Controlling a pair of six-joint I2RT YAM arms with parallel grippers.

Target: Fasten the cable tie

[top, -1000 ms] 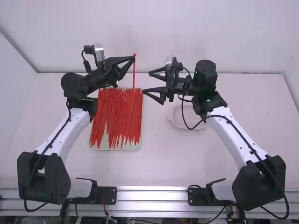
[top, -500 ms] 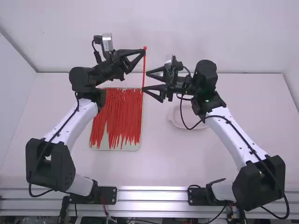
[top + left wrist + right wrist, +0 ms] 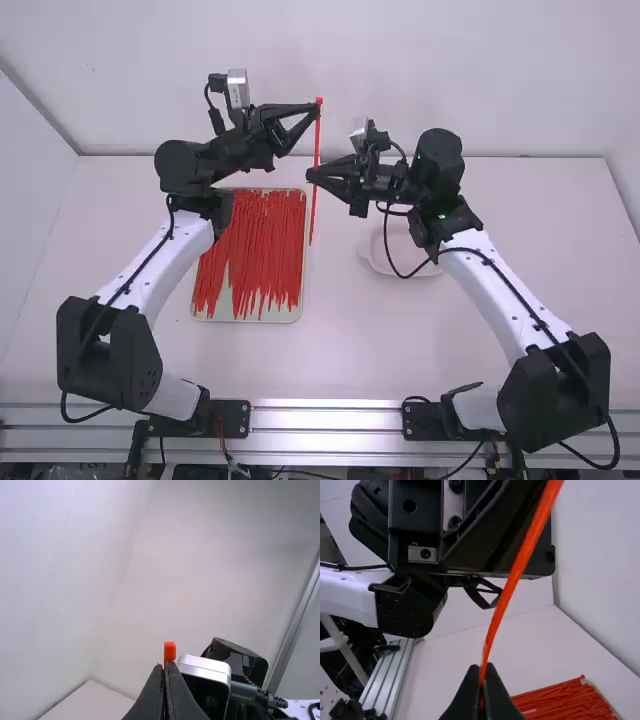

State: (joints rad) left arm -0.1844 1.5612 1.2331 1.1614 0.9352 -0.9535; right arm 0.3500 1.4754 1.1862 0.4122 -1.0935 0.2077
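High view: slim red cable tie [image 3: 317, 135]

- A white table [image 3: 350, 330] fills the middle and lower part of the high view, its surface matte and plain.
- A pale, bare back wall [image 3: 450, 60] runs across the top of the frame and meets the table's far edge in a straight line.
- A white side panel [image 3: 25, 190] slants down the left edge; another side panel [image 3: 628, 190] closes the right edge.
- A ribbed aluminium rail [image 3: 330, 410] runs along the bottom of the frame, at the table's near edge.
- The light is soft and even, with only faint shadows on the table.
- In the left wrist view, pale walls meet in a corner [image 3: 125, 580], and a grey metal post [image 3: 295, 630] stands tilted against them.
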